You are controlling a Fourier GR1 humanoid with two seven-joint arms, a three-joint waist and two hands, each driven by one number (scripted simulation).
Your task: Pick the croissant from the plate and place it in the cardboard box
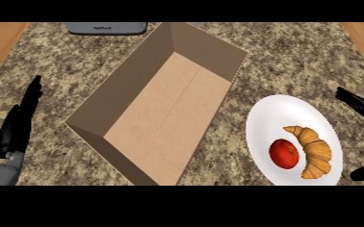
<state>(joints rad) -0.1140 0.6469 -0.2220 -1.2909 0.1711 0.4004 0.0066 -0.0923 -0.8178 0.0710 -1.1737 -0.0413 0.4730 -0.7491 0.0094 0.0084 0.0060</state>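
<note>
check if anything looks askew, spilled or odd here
Nothing spilled or damaged. The cardboard box lies at a slant on the counter and holds nothing; the croissant and a tomato sit side by side on the white plate.

Tabletop (64, 57): speckled granite.
Middle: open cardboard box (160, 110), set diagonally.
Right: white plate (274, 118).
Far edge: grey appliance (107, 28), partly visible.

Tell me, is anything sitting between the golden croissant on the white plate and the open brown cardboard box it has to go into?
Partly. The golden croissant lies on the white plate with a red tomato right beside it, on the side facing the open brown cardboard box. Past the tomato, only bare speckled stone counter separates plate and box.
</note>
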